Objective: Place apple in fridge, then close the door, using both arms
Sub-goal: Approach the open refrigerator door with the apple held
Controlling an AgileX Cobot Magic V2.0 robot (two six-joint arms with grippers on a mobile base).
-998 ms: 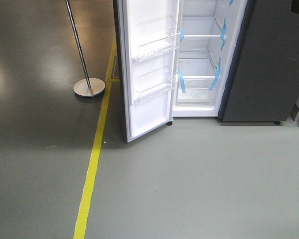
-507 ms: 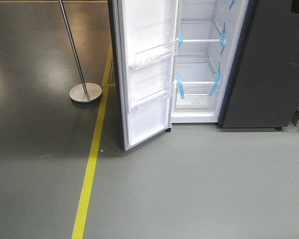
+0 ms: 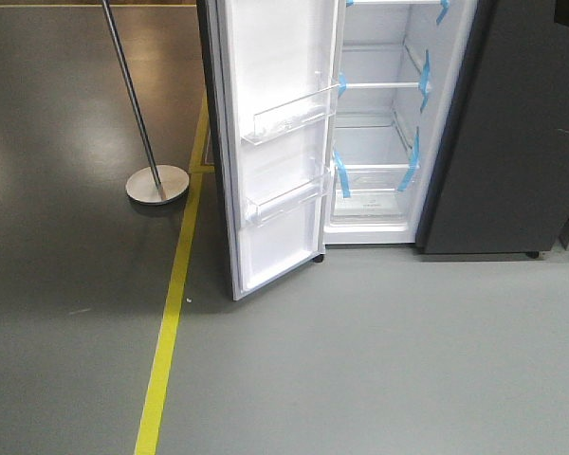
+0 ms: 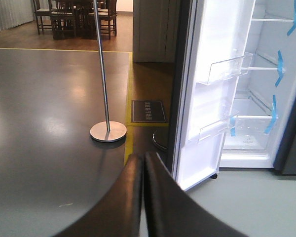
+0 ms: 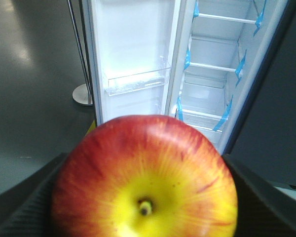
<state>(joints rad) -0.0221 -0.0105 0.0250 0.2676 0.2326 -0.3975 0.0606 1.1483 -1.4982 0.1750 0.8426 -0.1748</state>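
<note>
Apple [image 5: 144,177] held in right gripper [image 5: 144,207]; door [image 3: 270,85] open (left gripper [image 4: 142,160] closed).

A slim metal pole [image 3: 131,100] rises from its round base [image 3: 157,183] on the glossy dark floor [image 3: 66,360], just left of a yellow floor line [image 3: 166,351], with a dark printed mat [image 4: 148,110] beside that line and wooden chairs [image 4: 64,17] grouped far behind.
</note>
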